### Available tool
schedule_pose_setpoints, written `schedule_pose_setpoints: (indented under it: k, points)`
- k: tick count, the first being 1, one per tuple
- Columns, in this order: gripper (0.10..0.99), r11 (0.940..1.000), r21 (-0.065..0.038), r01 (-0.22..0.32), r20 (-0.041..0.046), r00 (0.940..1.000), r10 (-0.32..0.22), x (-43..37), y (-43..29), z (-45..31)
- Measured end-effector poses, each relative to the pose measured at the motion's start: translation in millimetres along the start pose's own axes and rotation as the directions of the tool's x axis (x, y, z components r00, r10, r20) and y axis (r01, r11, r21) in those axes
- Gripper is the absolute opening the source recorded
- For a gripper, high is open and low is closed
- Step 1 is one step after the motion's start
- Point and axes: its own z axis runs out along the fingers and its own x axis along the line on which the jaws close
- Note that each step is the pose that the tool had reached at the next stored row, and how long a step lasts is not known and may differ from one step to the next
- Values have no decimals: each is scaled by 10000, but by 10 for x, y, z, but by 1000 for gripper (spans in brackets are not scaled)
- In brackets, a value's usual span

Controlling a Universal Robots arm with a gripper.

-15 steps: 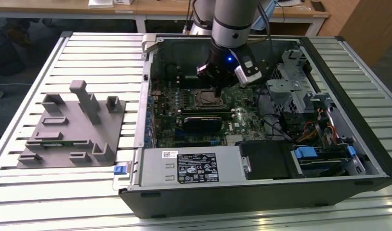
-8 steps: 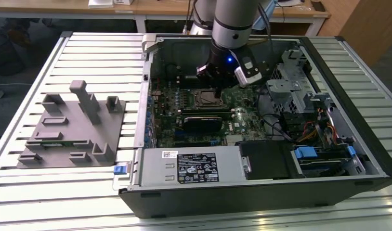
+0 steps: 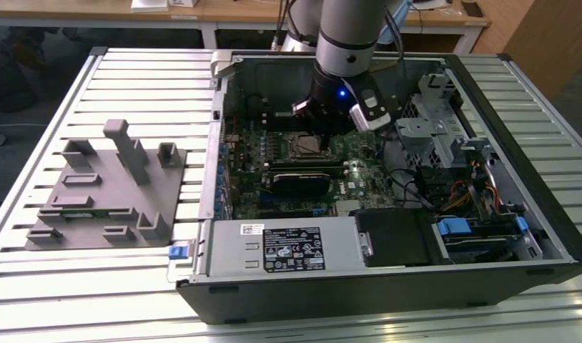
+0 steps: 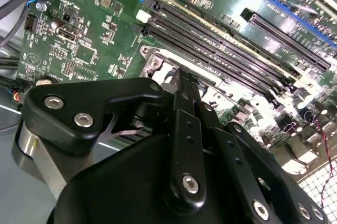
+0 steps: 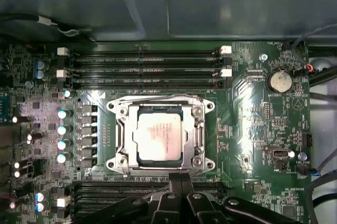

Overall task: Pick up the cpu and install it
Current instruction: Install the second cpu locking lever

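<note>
Pincer: the black two-fingered gripper (image 5: 180, 177) on the grey arm hangs inside the open black computer case (image 3: 548, 236), low over the green motherboard (image 5: 253, 129). In both wrist views its fingers lie pressed together, tips side by side with no gap seen between them, and nothing is clamped there.

Pincer contact: the closed tips (image 4: 184, 79) sit at the edge of the silver metal socket frame (image 5: 122, 129); whether they touch it cannot be told.

Cpu: the small flat square chip with a pale silver-white top (image 5: 159, 138) lies flat inside that frame, just ahead of the fingertips in the first wrist view, apart from them.

Memory slots: long black slots (image 5: 142, 67) run in parallel rows on the far side of the socket from the pincer; more black slots (image 5: 105, 192) lie just beside the fingers.

Coin battery: a round silver cell (image 5: 279, 81) sits on the board, well off to one side of the pincer.

Grey fixture: a grey moulded holder with upright posts (image 3: 110, 189) rests on the slatted white table (image 3: 43, 286), well apart from the pincer, toward the exterior view's left, outside the case.
</note>
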Motion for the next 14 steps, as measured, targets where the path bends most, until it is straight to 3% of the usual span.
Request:
schedule_pose_setpoints:
  k: [8, 14]
  points:
    - [106, 10000, 0, 1, -1, 10000, -1, -1, -18, 0]
    - [106, 10000, -90, 0, -11, 10000, 0, 4, -99, -1]
